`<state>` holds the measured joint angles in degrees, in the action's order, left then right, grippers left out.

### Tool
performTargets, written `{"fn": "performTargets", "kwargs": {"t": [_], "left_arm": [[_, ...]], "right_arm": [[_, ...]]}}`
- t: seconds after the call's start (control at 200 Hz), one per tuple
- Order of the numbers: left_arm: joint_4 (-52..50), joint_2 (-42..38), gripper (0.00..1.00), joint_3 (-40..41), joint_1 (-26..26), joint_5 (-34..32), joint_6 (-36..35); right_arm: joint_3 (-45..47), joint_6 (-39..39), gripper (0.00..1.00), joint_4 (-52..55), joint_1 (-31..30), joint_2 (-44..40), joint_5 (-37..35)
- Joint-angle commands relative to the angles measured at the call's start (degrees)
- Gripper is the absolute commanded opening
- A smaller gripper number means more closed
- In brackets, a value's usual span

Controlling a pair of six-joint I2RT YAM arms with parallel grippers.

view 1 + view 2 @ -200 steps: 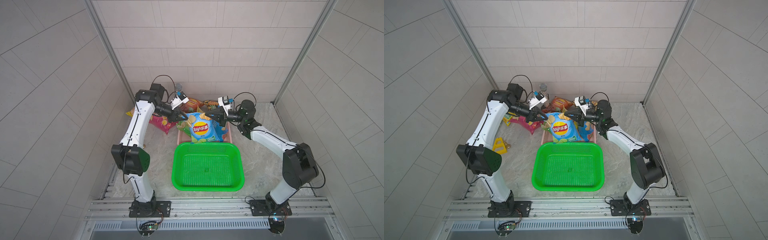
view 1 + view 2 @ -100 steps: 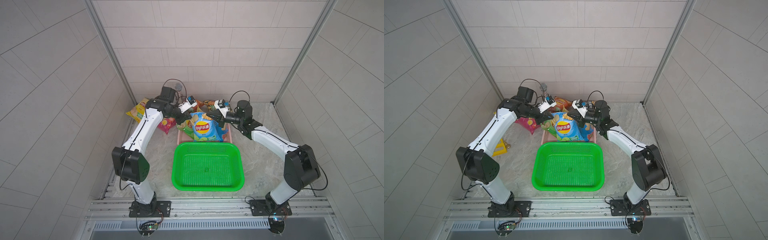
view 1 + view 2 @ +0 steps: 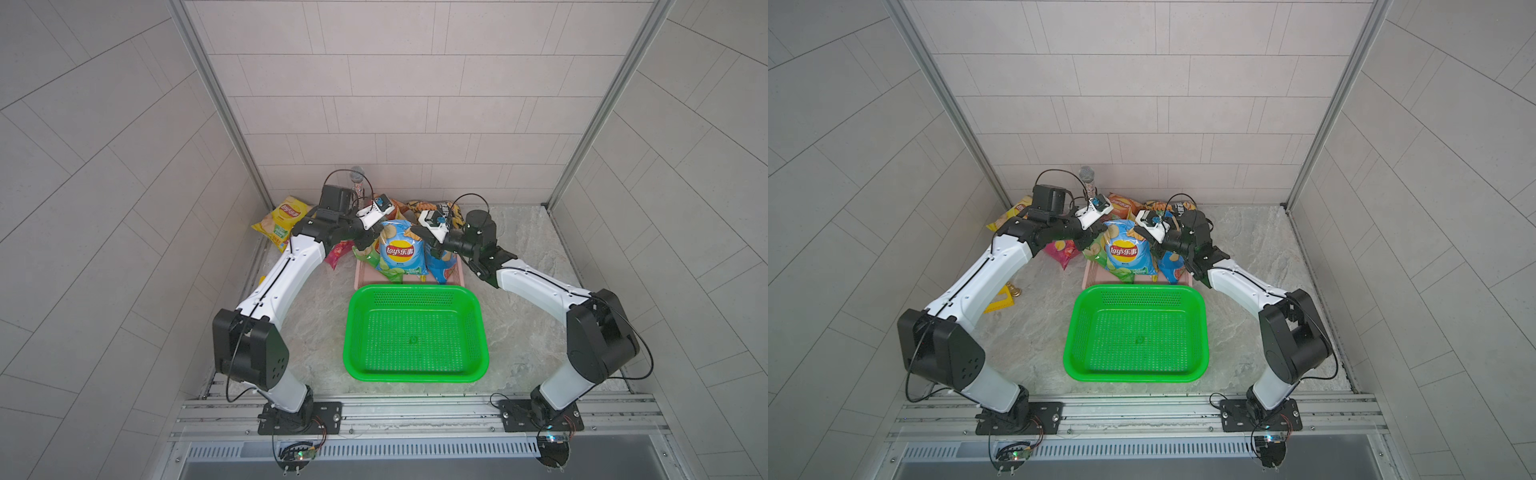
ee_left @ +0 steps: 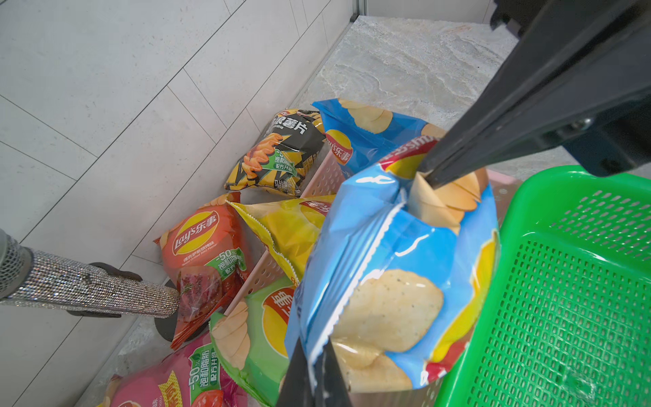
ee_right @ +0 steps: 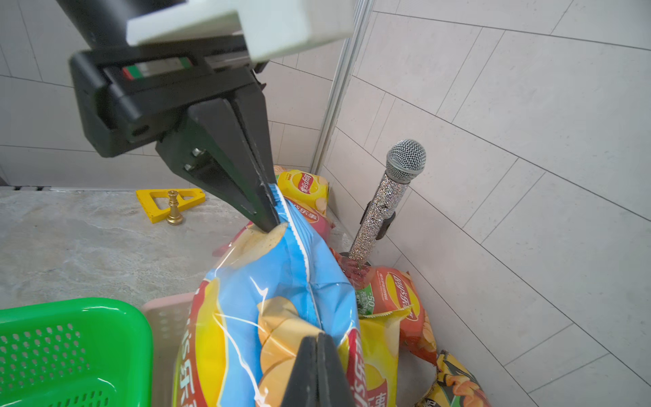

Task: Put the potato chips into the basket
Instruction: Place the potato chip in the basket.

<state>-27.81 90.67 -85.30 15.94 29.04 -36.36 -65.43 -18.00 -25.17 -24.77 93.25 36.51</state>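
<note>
A blue bag of potato chips (image 3: 400,254) hangs upright over a pink tray (image 3: 360,279), just behind the green basket (image 3: 415,291). My left gripper (image 4: 313,368) is shut on one top corner of its seam. My right gripper (image 5: 318,356) is shut on the other top corner. In both top views the two grippers meet at the bag's top, left gripper (image 3: 1096,243) and right gripper (image 3: 1152,245). Other potato chips lie behind: a yellow bag (image 3: 283,216), a magenta bag (image 4: 169,384), a green bag (image 4: 253,338), an orange bag (image 4: 204,243), a black bag (image 4: 278,151) and a second blue bag (image 3: 442,268).
A glittery microphone (image 5: 387,197) stands on a round black base at the back wall. A yellow triangular piece (image 5: 151,208) with a gold chess piece (image 5: 173,211) lies on the floor at the left. The basket (image 3: 1138,291) holds nothing. Walls close in on three sides.
The left arm's wrist and forearm have swung to the right, toward the front and lower. The blue bag stays in nearly the same spot, and both grippers stay shut on it.
</note>
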Motion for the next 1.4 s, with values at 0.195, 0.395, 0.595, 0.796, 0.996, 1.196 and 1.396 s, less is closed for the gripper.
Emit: {"fn": "performTargets", "kwargs": {"t": [0.195, 0.395, 0.595, 0.796, 0.996, 1.196, 1.396], "left_arm": [[13.30, -3.83, 0.00, 11.01, 1.46, -7.79, -0.38], [16.86, -4.75, 0.00, 15.21, 2.33, -10.59, 0.28], [17.00, -5.51, 0.00, 16.98, 3.04, -10.73, 0.29], [17.27, -6.60, 0.00, 19.34, 3.68, -11.39, -0.20], [17.00, -8.12, 0.00, 21.32, 4.11, -11.60, -1.91], [17.00, -8.25, 0.00, 23.83, 4.50, -11.98, -2.58], [17.70, -8.43, 0.00, 26.02, 5.15, -12.56, -2.66]], "right_arm": [[5.24, -3.01, 0.00, -1.84, 0.53, 0.33, -6.75], [8.66, -1.02, 0.01, -4.49, 0.53, 0.79, -8.22], [10.55, 1.87, 0.07, -6.01, 0.57, -0.83, -8.19], [11.86, 1.94, 0.02, -5.14, 0.45, -2.06, -8.22], [13.63, -0.30, 0.03, -4.19, -0.55, -3.93, -10.29], [16.59, 0.17, 0.00, -5.24, -1.15, -4.65, -11.98], [19.73, 1.95, 0.00, -7.56, -1.33, -4.75, -12.78]]}}
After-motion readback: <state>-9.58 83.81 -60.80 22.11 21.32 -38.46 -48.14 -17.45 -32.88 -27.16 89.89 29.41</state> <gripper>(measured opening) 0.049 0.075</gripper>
